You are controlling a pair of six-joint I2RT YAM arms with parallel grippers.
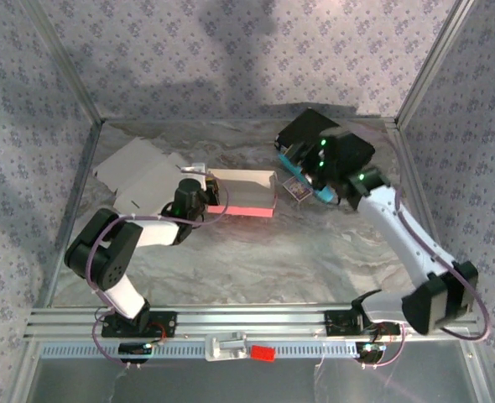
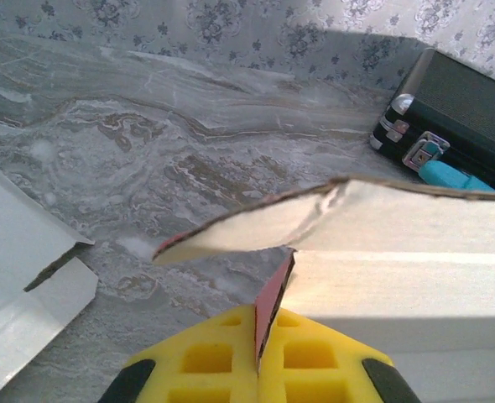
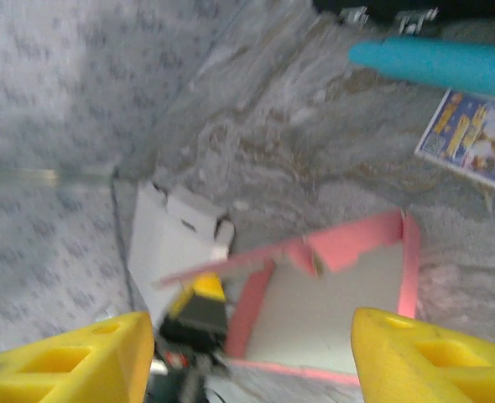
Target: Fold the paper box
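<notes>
The paper box [image 1: 241, 195], pink outside and white inside, lies partly folded in the middle of the table. My left gripper [image 1: 199, 195] is at its left end, yellow fingers [image 2: 214, 357] shut on a thin pink side wall [image 2: 274, 290]. A loose flap [image 2: 256, 225] curls above that wall. My right gripper [image 1: 315, 172] hovers above and to the right of the box, near the black case. In the right wrist view its fingers [image 3: 63, 361] stand wide apart with nothing between them, the box [image 3: 331, 306] lying below.
A black case [image 1: 323, 138] sits at the back right, with a teal object [image 1: 302, 172] and a small printed card [image 1: 296, 190] beside it. A flat white cardboard sheet [image 1: 138, 172] lies at the back left. Patterned walls enclose the table.
</notes>
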